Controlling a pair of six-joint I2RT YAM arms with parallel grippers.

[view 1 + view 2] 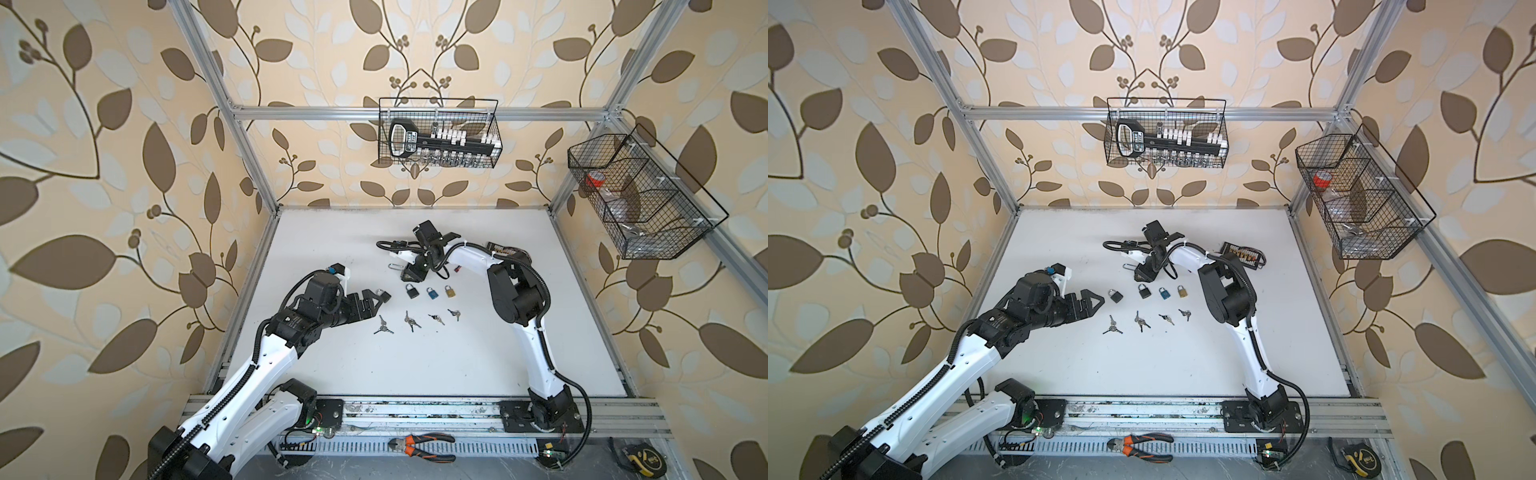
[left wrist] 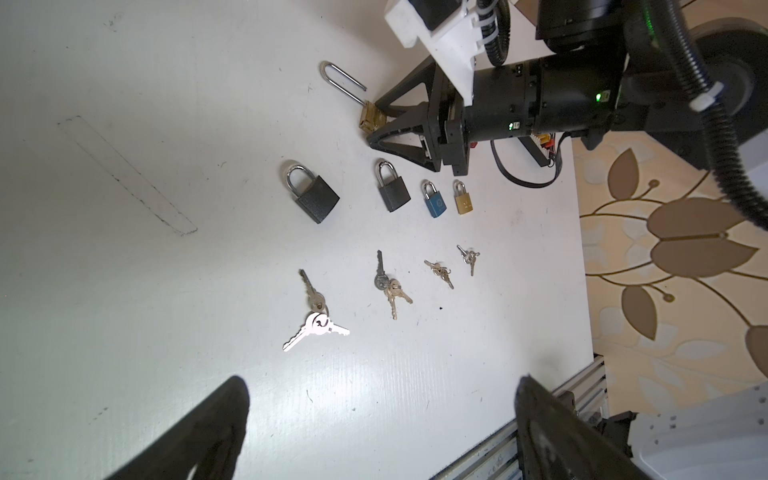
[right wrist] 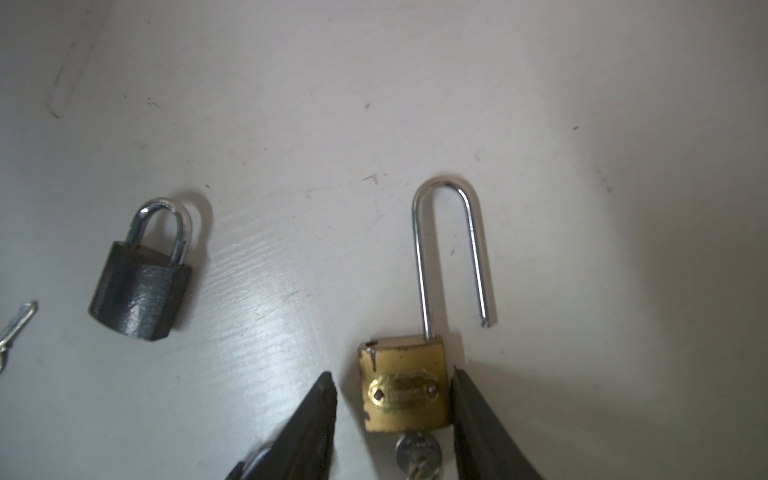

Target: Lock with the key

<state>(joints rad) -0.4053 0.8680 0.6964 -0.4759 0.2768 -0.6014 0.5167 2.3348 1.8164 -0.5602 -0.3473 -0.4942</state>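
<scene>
A brass padlock (image 3: 405, 390) with a long open shackle (image 3: 446, 249) lies flat on the white table (image 1: 457, 353), with a key (image 3: 417, 451) in its underside. My right gripper (image 3: 391, 372) straddles the brass body. One finger touches its side and a narrow gap remains at the other, so the jaws are open. Both top views show this lock (image 1: 404, 272) (image 1: 1136, 272) under the right gripper (image 1: 409, 274). My left gripper (image 2: 381, 381) hovers wide open and empty beside a large black padlock (image 1: 1116, 296).
A row of closed padlocks lies mid-table: large black (image 2: 316, 201), smaller black (image 2: 392, 193), blue (image 2: 434, 203), small brass (image 2: 463, 201). Several key bunches (image 2: 316, 320) (image 2: 386, 286) (image 2: 439, 270) lie before them. Pliers (image 1: 424, 446) rest on the front rail. Wire baskets (image 1: 438, 133) hang on the walls.
</scene>
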